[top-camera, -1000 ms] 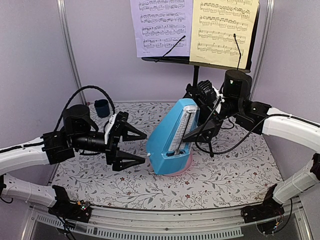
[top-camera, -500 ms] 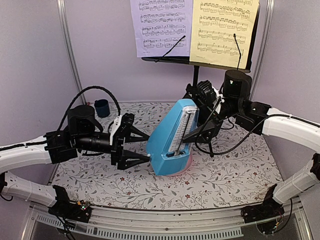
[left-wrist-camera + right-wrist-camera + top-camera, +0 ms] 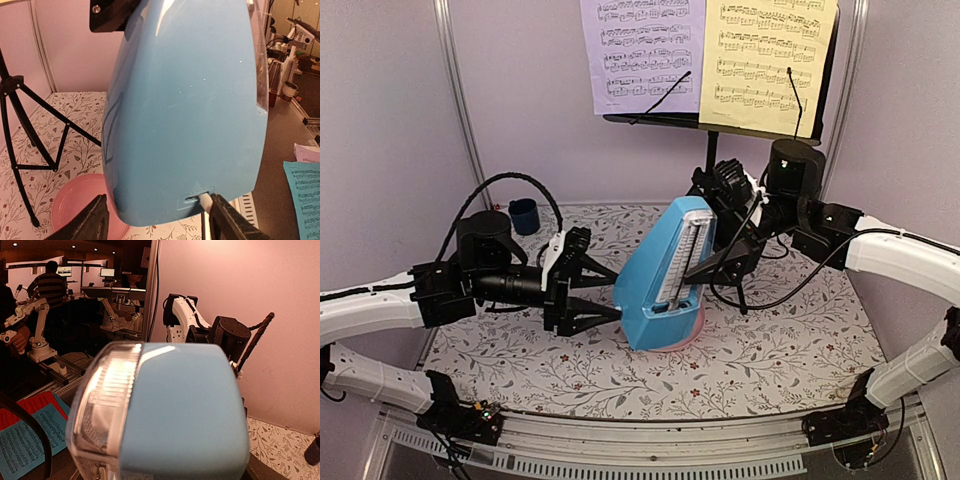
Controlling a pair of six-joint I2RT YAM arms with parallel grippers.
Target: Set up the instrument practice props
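The blue wedge metronome (image 3: 665,275) leans tilted with its base over the pink plate (image 3: 688,328). My right gripper (image 3: 708,245) is shut on its upper part; in the right wrist view the metronome (image 3: 170,410) fills the frame and hides the fingers. My left gripper (image 3: 617,293) is open, its fingertips at the near side of the metronome's base (image 3: 185,125). The right fingertip (image 3: 227,220) touches a small white tab there. The black music stand (image 3: 720,122) stands at the back with the lilac sheet (image 3: 643,55) and the yellow sheet (image 3: 765,60) on its desk.
A small dark blue cup (image 3: 524,215) sits at the back left of the floral mat (image 3: 570,370). The stand's tripod legs (image 3: 22,130) spread behind the plate (image 3: 75,195). Pale walls and metal posts close in on both sides.
My left gripper has partly closed by the metronome, and its fingertips are at the near side of the base. The right arm and the metronome have stayed put.
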